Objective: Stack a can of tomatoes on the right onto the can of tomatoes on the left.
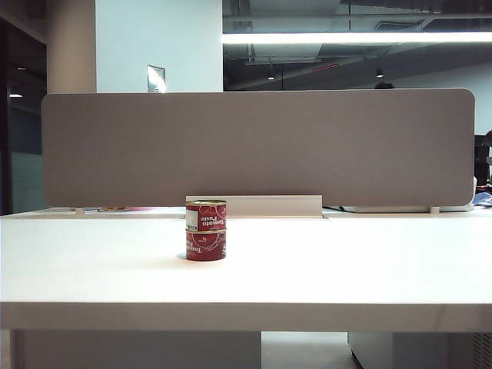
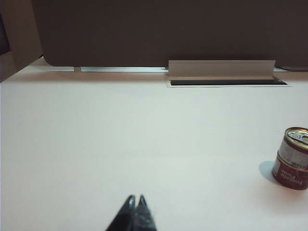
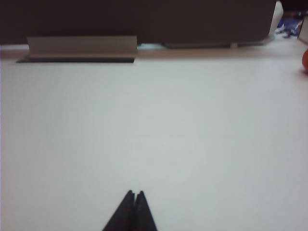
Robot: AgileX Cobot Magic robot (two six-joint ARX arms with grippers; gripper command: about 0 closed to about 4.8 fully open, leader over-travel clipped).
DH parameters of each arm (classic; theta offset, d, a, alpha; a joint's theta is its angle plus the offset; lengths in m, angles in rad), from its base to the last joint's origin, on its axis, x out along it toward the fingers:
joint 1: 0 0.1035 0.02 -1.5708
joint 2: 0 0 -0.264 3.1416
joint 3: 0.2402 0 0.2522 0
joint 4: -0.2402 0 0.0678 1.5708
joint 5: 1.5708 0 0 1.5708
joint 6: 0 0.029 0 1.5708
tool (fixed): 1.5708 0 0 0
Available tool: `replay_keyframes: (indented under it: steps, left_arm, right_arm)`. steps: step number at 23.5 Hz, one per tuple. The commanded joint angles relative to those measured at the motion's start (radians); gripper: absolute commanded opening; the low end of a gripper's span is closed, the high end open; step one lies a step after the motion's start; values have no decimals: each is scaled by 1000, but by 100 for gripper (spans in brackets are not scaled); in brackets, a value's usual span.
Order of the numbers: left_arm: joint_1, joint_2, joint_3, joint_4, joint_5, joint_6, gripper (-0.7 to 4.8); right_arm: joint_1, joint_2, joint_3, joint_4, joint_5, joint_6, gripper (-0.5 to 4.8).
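Tomato cans stacked: upper can (image 1: 206, 215) sits upright on lower can (image 1: 205, 245), left of centre on white counter (image 1: 346, 269), before grey partition (image 1: 257, 146). Left gripper (image 2: 135, 200) low over bare counter, jaws closed, holding nothing, stack off to its side. Right gripper (image 3: 134, 195) likewise: jaws closed, empty, over bare counter.

You get bright glare off the white table (image 1: 323, 261) from the ceiling strip light (image 1: 357, 37); the stacked cans (image 1: 206, 230) cast faint shadows, and your right wrist view is soft.
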Motion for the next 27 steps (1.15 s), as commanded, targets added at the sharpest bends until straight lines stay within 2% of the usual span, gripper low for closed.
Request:
replay_keyframes:
  steps: [1,27]
  left_arm:
    - [1,1,3,10,-3,0,-6]
    - [1,1,3,10,-3,0,-6]
  right_arm:
    - [0,-2,-6,34,-2,-6,-5]
    - [0,-2,-6,9,-2,-6,-5]
